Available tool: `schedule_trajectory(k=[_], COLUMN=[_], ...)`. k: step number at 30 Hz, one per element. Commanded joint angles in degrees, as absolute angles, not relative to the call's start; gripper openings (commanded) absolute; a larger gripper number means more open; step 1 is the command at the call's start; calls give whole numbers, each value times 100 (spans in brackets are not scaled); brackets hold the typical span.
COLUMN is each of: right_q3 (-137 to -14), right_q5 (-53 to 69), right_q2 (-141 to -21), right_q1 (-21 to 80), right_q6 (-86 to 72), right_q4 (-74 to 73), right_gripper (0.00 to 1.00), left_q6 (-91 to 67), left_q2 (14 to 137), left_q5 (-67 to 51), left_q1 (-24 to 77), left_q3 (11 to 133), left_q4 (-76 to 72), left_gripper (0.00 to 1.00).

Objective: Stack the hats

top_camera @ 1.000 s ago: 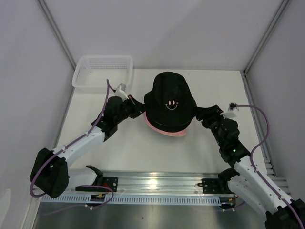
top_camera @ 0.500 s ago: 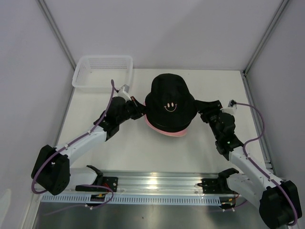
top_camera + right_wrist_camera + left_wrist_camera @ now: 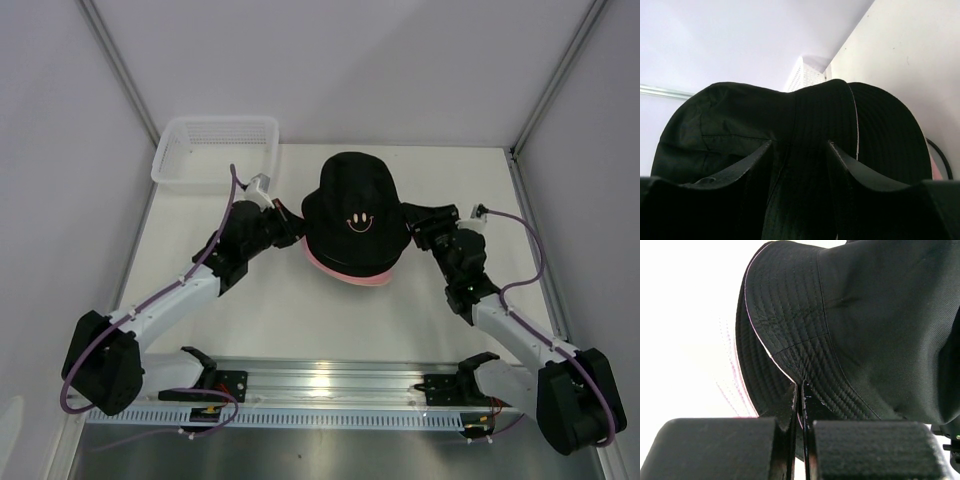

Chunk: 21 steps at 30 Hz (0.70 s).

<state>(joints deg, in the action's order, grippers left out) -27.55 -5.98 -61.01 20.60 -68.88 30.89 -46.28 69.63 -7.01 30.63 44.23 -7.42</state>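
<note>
Top external view: the black hat (image 3: 355,200), a soft bucket hat with a small light smiling face stitched on its near side, sits crown-up on a pink hat (image 3: 345,273). Only a curved strip of the pink brim shows, under the black hat's near edge. The pile rests on the white table (image 3: 280,310). The left gripper (image 3: 297,228) is at the black hat's left brim and the right gripper (image 3: 410,220) at its right brim, so the two arms flank the hat from opposite sides. A white mesh basket (image 3: 215,150) stands well apart from the black hat, to its far left.

Left wrist view: the left gripper (image 3: 800,390) has its jaws pressed together on the stitched brim of the black hat (image 3: 790,315). The pale-edged rim of the fabric is pinched in the narrow slit between them. Beneath that brim a second dark layer shows, and under it a washed-out strip of the pink hat (image 3: 732,385).

Right wrist view: the right gripper (image 3: 800,142) has its jaws spread apart, one on each side of a fold in the brim of the black hat (image 3: 740,115). The fabric lies in the gap, and I cannot tell whether either jaw touches it. Beyond the black hat the basket (image 3: 807,67) shows as a pale mesh patch.
</note>
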Motion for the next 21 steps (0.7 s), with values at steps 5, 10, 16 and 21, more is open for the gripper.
schedule_trajectory(k=[5, 10, 16, 21], right_q3=[-2909, -2822, -2619, -2514], right_q5=[-1239, -1179, -862, -660], right_q2=[-5108, -4641, -4719, -5009], right_q1=[1925, 1916, 1934, 2039], right_q6=[-6794, -7197, -7497, -7690], right_q4=[1909, 1318, 1451, 1581], right_gripper=[57, 57, 57, 57], left_q6=[-4438, -4447, -4412, -4412], left_q2=[6873, 6908, 6917, 6917], left_q5=[-712, -747, -765, -747], left_q1=[3111, 3111, 3146, 3155], left_q3=[4658, 4667, 4702, 4676], left_q4=[-835, -861, -853, -844], left_gripper=[1, 1, 1, 1])
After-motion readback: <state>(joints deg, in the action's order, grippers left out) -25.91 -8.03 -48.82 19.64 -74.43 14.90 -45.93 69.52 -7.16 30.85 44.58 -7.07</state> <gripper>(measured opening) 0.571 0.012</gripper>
